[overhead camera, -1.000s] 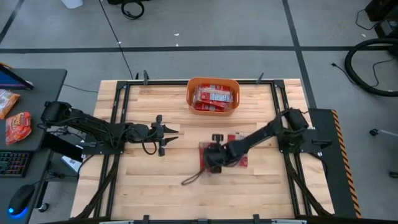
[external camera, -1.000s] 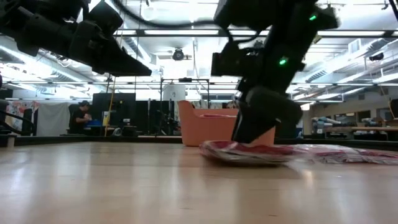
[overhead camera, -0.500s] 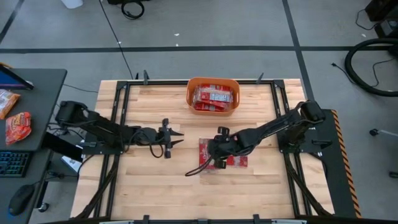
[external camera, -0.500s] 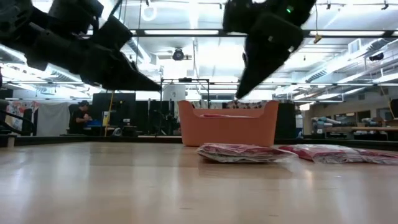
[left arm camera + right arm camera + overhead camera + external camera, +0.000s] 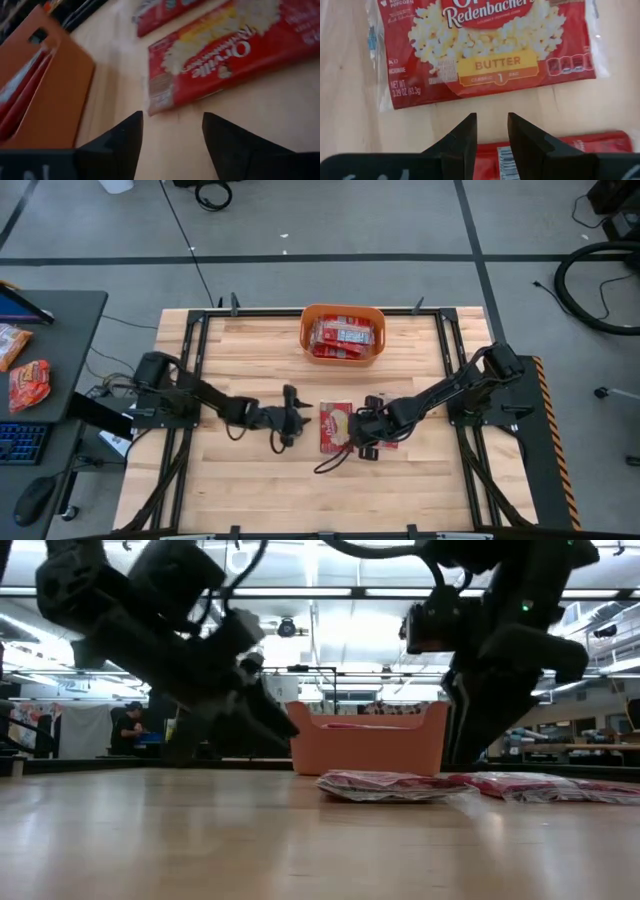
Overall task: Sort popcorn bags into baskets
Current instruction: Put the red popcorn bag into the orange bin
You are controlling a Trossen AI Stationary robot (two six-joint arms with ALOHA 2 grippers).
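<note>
- The orange basket (image 5: 343,333) sits at the far middle of the wooden table (image 5: 230,480), with several red popcorn bags (image 5: 345,336) already lying inside it.
- Two more bags lie flat near the table's centre: one face up (image 5: 335,426), showing popcorn and a yellow "BUTTER" band, and another (image 5: 388,430) just to its right, partly hidden under the right arm.
- The left gripper (image 5: 300,418) reaches in low from the left, its tips just beside the left edge of the face-up bag. Its fingers (image 5: 117,145) are spread apart with nothing between them, only bare wood.
- The right gripper (image 5: 357,432) hangs over the gap between the two loose bags. Its fingers (image 5: 462,137) stand only a little apart and hold nothing.
- From table height, the loose bags (image 5: 385,784) lie flat in front of the basket (image 5: 365,738), both arms stooping over them.
</note>
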